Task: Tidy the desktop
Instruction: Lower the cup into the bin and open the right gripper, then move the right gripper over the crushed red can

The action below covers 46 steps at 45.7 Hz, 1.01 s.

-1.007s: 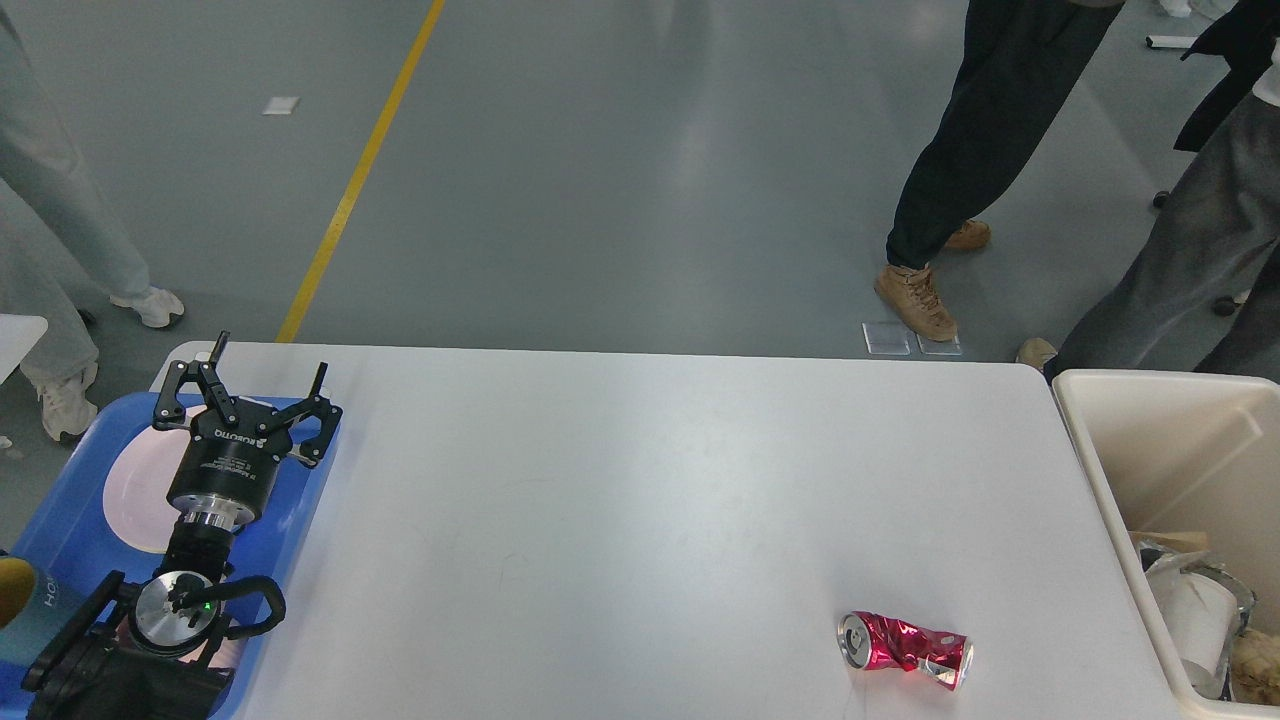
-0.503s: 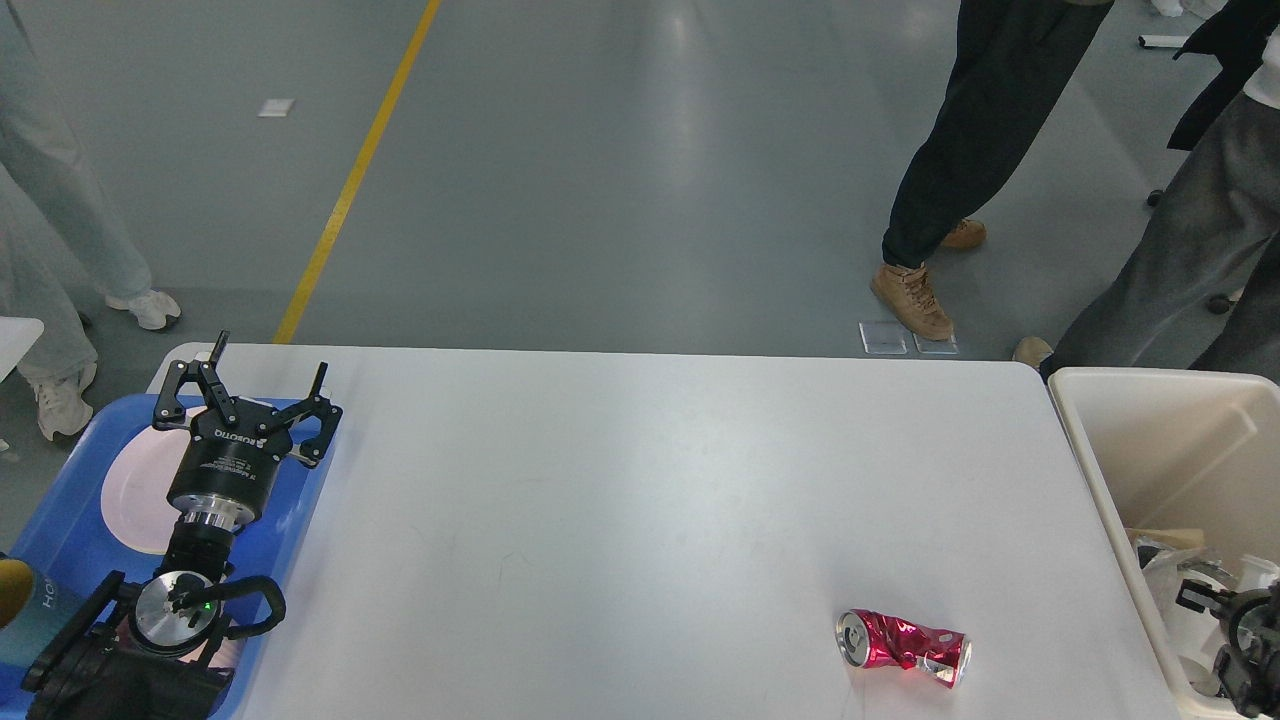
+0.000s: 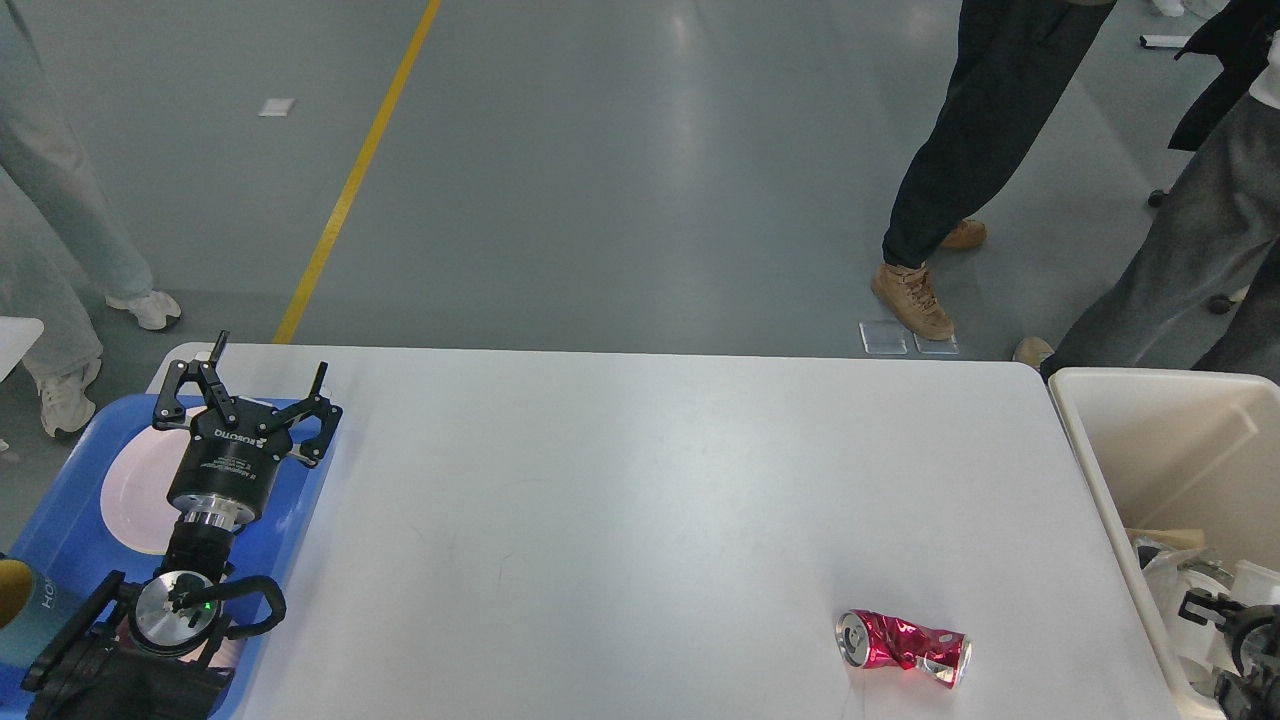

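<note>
1. Across most of the view, the white surface (image 3: 640, 500) is stretching out wide, with its far edge running along the grey floor (image 3: 620, 170).
2. Over at about 8 o'clock, the left tool (image 3: 265, 372) is hanging above a blue tray (image 3: 300, 500), and its two fingers are standing clearly apart with nothing between them.
3. That tray is sitting at the left end of the surface, and a pale round plate (image 3: 135, 490) is lying in it, partly hidden by the arm.
4. Down at roughly 5 o'clock, a crushed red can (image 3: 903, 648) is lying on its side on the surface, silver top facing left. It's well apart from both arms.
5. At 4 o'clock a cream bin (image 3: 1150, 440) is sitting just beside the right end of the surface, and some crumpled white and brown trash (image 3: 1175, 575) is piling up in its near part.
6. The right tool (image 3: 1215, 625) is only peeking in at the bottom right corner, over the bin. It's dark and cut off by the edge, so honestly I can't tell whether its fingers are apart or together.
7. Up at 1 to 2 o'clock, a couple of people are standing on the floor beyond the surface, one in tan boots (image 3: 912, 298).
8. A yellow line (image 3: 355, 180) is running along the floor at 11 o'clock.
</note>
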{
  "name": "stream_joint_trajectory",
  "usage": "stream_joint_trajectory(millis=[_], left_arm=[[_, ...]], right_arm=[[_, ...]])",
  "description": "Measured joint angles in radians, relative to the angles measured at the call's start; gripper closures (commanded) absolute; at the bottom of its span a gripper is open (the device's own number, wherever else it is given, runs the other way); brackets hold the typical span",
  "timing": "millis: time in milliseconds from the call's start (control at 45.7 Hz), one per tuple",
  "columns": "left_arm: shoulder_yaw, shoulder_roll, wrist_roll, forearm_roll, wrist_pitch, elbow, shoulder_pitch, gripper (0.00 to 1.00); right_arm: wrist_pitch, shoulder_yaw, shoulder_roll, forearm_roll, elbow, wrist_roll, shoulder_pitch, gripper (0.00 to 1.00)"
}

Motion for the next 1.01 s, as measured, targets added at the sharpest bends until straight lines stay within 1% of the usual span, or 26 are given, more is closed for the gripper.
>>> stream_joint_trajectory(millis=[219,306,459,547,591,678,766,831,919,1007], left_arm=[[0.0,0.0,0.0,0.0,0.0,0.0,0.0,0.04],[0.0,0.0,0.0,0.0,0.0,0.0,0.0,0.04],[0.0,0.0,0.0,0.0,0.0,0.0,0.0,0.04],[0.0,0.0,0.0,0.0,0.0,0.0,0.0,0.04],[0.0,0.0,0.0,0.0,0.0,0.0,0.0,0.04],[0.0,0.0,0.0,0.0,0.0,0.0,0.0,0.04],[0.0,0.0,0.001,0.0,0.0,0.0,0.0,0.04],[0.0,0.0,0.001,0.0,0.0,0.0,0.0,0.04],[0.0,0.0,0.001,0.0,0.0,0.0,0.0,0.04],[0.0,0.0,0.001,0.0,0.0,0.0,0.0,0.04]], right_arm=[[-0.012,0.001,-0.003,0.0,0.01,0.0,0.009,0.0],[-0.011,0.003,-0.022,0.0,0.029,0.001,0.033,0.0],[-0.009,0.004,-0.094,0.0,0.11,-0.002,0.08,0.0],[0.006,-0.012,-0.123,-0.011,0.194,-0.013,0.13,0.0],[0.029,-0.034,-0.156,-0.021,0.267,-0.03,0.187,0.0],[0.08,-0.103,-0.228,-0.045,0.421,-0.095,0.326,0.0],[0.134,-0.22,-0.282,-0.066,0.583,-0.167,0.533,0.0],[0.196,-0.339,-0.296,-0.074,0.698,-0.203,0.694,0.0],[0.304,-0.497,-0.292,-0.077,0.843,-0.222,0.912,0.0],[0.407,-0.604,-0.269,-0.077,0.976,-0.227,1.124,0.0]])
